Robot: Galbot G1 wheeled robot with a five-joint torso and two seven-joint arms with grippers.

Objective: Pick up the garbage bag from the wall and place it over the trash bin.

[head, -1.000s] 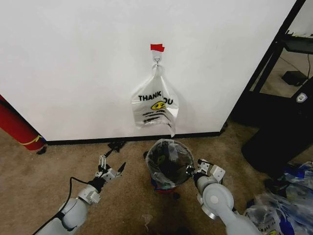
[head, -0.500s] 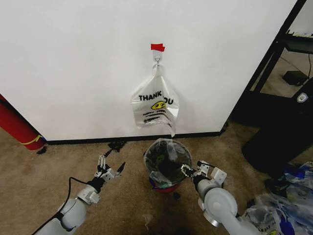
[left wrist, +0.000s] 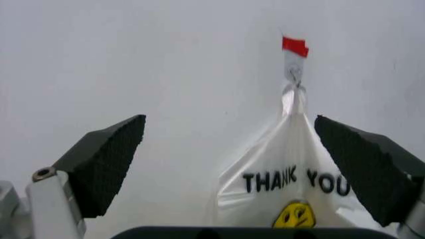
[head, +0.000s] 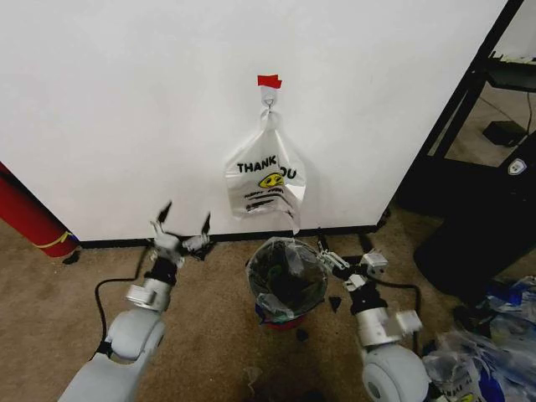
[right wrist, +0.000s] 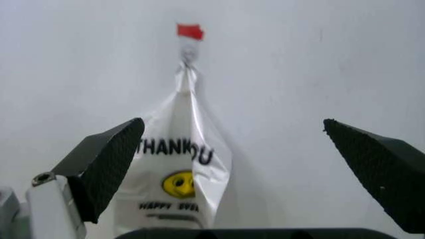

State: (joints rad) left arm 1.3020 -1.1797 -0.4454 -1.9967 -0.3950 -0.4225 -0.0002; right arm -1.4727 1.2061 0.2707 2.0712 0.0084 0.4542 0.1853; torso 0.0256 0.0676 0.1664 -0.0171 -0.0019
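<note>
While a white "THANK YOU" smiley bag (head: 265, 177) hangs from a hook (head: 269, 101) under red tape (head: 269, 81) on the wall (head: 126, 109), the trash bin (head: 289, 276) stands on the carpet (head: 209, 327) just below, apparently lined with crinkly plastic. Left gripper (head: 182, 224) raised beside the bin, jaws spread wide, empty. Right gripper (head: 328, 252) raised on the other side, jaws likewise spread.

White THANK YOU bag (head: 265, 178) hangs from wall hook under red tape (head: 269, 81). Trash bin (head: 289, 275), bag-lined, on carpet below it. Left gripper (head: 183, 223) and right gripper (head: 332, 274) flank bin, fingers spread.
</note>
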